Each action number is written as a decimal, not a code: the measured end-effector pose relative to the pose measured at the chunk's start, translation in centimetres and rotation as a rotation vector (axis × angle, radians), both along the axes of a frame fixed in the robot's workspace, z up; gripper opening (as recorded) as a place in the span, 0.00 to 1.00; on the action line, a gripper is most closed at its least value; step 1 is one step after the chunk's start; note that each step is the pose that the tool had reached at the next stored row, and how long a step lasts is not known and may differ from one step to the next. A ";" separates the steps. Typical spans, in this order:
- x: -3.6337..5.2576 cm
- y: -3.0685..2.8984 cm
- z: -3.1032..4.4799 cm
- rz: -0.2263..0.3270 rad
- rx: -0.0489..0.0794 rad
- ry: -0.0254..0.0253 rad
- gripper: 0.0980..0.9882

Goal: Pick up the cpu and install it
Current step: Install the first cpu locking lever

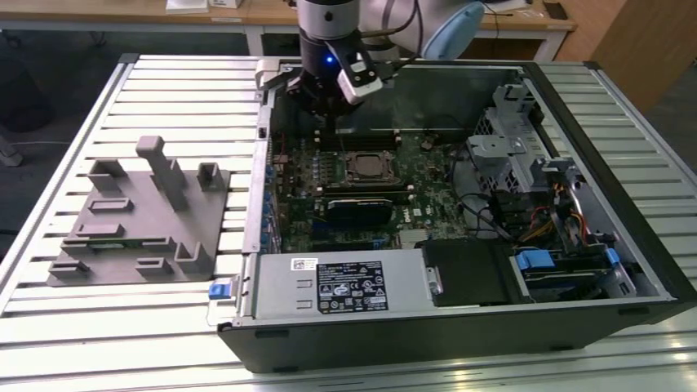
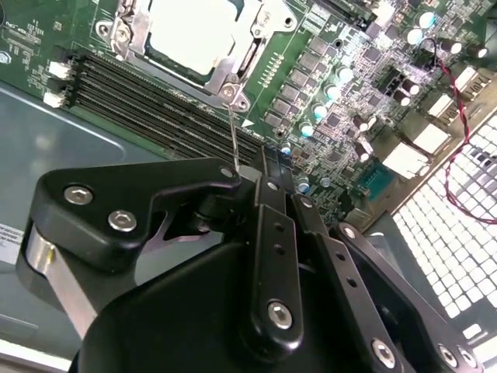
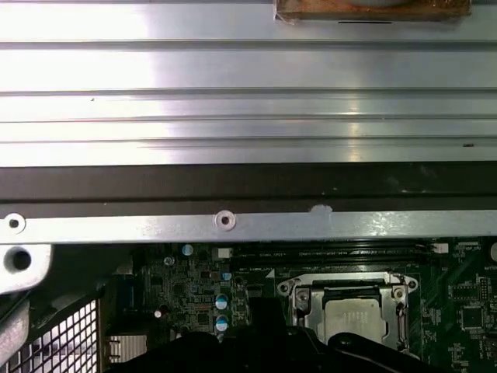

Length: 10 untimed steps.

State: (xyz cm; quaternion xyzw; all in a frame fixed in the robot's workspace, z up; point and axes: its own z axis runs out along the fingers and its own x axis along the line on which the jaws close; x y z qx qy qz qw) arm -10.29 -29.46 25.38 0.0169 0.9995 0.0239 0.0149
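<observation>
The cpu (image 1: 365,166) lies flat in the motherboard socket inside the open computer case, its silver top showing in both wrist views (image 2: 194,31) (image 3: 353,320) with the metal socket frame (image 2: 233,74) around it. My gripper (image 1: 331,137) hangs just behind the socket, near the case's back wall, and looks shut with its fingers drawn into one narrow tip. In the second wrist view the socket's thin wire lever (image 2: 233,128) rises from the frame's corner to the gripper (image 2: 264,159). I cannot tell whether the wire is clamped or only touches.
A grey plastic fixture (image 1: 142,212) with upright blocks sits on the slatted table at the exterior view's left. In the case (image 1: 610,106), memory slots (image 2: 155,101) run beside the socket, with a power supply (image 1: 338,282) at the front and drive cages and cables (image 1: 544,204) at the right.
</observation>
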 end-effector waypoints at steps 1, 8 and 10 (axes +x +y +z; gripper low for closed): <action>0.08 0.00 0.00 0.000 0.000 0.0000 0.01; 0.70 0.00 0.00 0.000 0.000 0.0000 0.01; 0.85 0.00 -0.01 0.000 0.000 0.0000 0.01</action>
